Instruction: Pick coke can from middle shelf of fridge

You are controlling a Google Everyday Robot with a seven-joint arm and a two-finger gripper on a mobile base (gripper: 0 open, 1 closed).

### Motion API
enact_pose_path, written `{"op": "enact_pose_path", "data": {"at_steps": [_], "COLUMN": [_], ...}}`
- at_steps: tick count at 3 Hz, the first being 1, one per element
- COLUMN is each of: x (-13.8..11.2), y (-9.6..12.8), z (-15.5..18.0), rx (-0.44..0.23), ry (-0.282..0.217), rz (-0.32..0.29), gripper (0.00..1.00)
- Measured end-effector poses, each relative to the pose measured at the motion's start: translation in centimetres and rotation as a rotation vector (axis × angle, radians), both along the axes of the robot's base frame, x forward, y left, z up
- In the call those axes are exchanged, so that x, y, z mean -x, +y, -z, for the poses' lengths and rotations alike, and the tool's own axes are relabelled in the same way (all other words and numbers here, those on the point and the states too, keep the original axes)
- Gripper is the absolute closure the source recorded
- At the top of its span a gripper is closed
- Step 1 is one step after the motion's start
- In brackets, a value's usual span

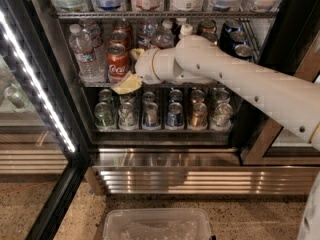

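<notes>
The red coke can (118,64) stands at the front of the middle shelf (95,84) of the fridge (165,176), with more red cans in the lane behind it. My gripper (131,70) reaches in from the right on the white arm and is open. Its lower yellowish finger (127,84) sits at the can's lower right by the shelf rail. Its upper finger (135,53) is by the can's upper right. The fingers are right beside the can and do not enclose it.
Water bottles (82,51) stand left of the coke can. Dark and blue cans (235,39) fill the shelf's right side. Several cans (175,115) line the lower shelf. The open glass door with its LED strip (37,86) is at left. A clear plastic bin (157,224) sits on the floor.
</notes>
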State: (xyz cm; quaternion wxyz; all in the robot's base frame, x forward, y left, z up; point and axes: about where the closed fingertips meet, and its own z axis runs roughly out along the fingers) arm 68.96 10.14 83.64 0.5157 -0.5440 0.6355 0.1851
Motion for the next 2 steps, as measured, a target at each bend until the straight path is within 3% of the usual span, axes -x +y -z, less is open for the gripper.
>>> {"op": "enact_pose_path", "data": {"at_steps": [1, 2], "x": [-1.57, -1.47], "y": [1.47, 1.47], "z": [0.20, 0.20], "rx": [0.011, 0.010], "ry": [-0.015, -0.015], "rz": [-0.008, -0.008], "gripper": [0.27, 0.39]}}
